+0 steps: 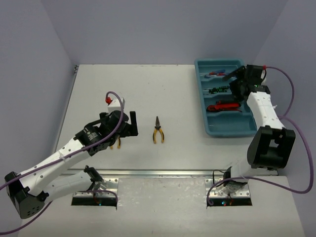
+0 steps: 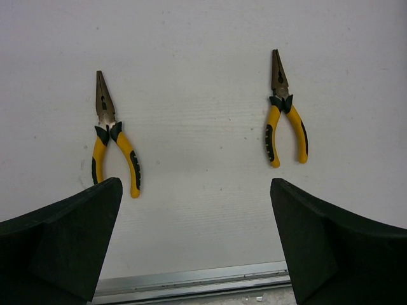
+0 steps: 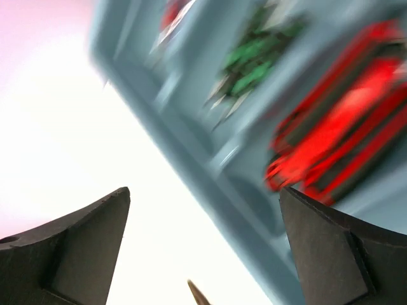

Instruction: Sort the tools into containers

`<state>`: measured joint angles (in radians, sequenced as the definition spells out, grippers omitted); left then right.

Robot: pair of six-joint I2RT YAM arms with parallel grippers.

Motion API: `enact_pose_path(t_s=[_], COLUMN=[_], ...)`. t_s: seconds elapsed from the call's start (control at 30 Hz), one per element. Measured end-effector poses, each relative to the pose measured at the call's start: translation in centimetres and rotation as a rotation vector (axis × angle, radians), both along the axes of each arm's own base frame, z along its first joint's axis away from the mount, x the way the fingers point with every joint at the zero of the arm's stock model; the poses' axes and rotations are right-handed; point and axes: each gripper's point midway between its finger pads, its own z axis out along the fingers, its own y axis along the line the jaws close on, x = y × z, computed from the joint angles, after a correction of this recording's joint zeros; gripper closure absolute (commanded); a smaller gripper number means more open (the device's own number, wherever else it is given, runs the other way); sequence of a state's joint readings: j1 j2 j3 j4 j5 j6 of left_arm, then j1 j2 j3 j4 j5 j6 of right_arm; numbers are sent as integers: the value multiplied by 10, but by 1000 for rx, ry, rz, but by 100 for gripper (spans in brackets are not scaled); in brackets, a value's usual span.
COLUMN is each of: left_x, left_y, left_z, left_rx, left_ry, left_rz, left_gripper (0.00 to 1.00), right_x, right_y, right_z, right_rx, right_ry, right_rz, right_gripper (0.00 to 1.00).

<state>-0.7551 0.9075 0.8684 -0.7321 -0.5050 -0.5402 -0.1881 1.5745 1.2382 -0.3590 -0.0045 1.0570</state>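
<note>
Here, two pliers and one four-compartment tray (image 1: 231, 132) are shown, with both claws open.

Two yellow-handled pliers are laid on the white surface (image 1: 173, 94), well apart, with their noses pointed away from the arm bases. The first pliers (image 2: 108, 130) are seen at the left of the left wrist view, the second pliers (image 2: 283, 105) at its right. The left claw (image 2: 196, 187) is spread wide near them, and nothing is gripped. One teal tray is placed at the far right of the surface. Blue-handled screwdrivers (image 1: 219, 71) are seen in its farthest compartment, black-green screwdrivers (image 1: 217, 90) in the next, and red-handled knives (image 1: 222, 106) in the third; their numbers cannot be counted. The right claw (image 3: 203, 194) is poised over the tray, fingers parted with nothing between them, in a blurred view.
</note>
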Motion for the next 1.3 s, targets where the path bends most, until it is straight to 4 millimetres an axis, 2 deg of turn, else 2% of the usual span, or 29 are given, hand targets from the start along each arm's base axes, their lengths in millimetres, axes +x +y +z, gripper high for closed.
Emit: enact_pose_path(t_s=[0.03, 0.13, 0.2, 0.27, 0.33, 0.5, 0.57, 0.67, 0.77, 0.87, 1.07, 1.13, 1.2, 1.27, 1.3], left_x=[1, 4, 6, 8, 11, 19, 29, 46, 55, 59, 60, 59, 58, 58, 58], left_y=[-1, -10, -21, -33, -45, -66, -77, -95, -106, -112, -117, -118, -119, -121, -123], left_z=[-2, -14, -27, -45, -64, -110, -126, -144, -157, -166, -176, -177, -177, -178, -179], left_rx=[-2, -20, -38, -54, -54, -6, 29, 52, 72, 81, 102, 110, 111, 112, 106], left_ry=[7, 49, 87, 139, 195, 319, 360, 388, 410, 424, 441, 441, 439, 440, 440], left_rz=[7, 21, 18, 13, 6, 2, -2, -11, -26, -38, -54, -59, -63, -73, -76], left_gripper=[0, 0, 0, 1, 3, 18, 23, 23, 25, 36, 51, 65, 87, 99, 100], right_x=[0, -4, -18, -40, -65, -114, -135, -155, -162, -166, -170, -171, -171, -171, -171], right_y=[15, 78, 114, 135, 138, 109, 107, 114, 120, 122, 127, 128, 129, 131, 132], right_z=[9, 31, 33, 25, 10, -40, -59, -72, -68, -60, -52, -50, -47, -44, -44], right_rx=[-28, -123, -187, -248, -299, -368, -353, -317, -305, -312, -306, -303, -302, -298, -295], right_ry=[-19, -64, -68, -46, 1, 154, 207, 240, 210, 169, 127, 116, 102, 89, 84], right_rz=[68, 322, 466, 567, 615, 604, 640, 703, 749, 769, 800, 805, 809, 814, 818], right_gripper=[1, 1, 1, 1, 1, 1, 1, 1, 1, 1, 1, 1, 1, 1, 1])
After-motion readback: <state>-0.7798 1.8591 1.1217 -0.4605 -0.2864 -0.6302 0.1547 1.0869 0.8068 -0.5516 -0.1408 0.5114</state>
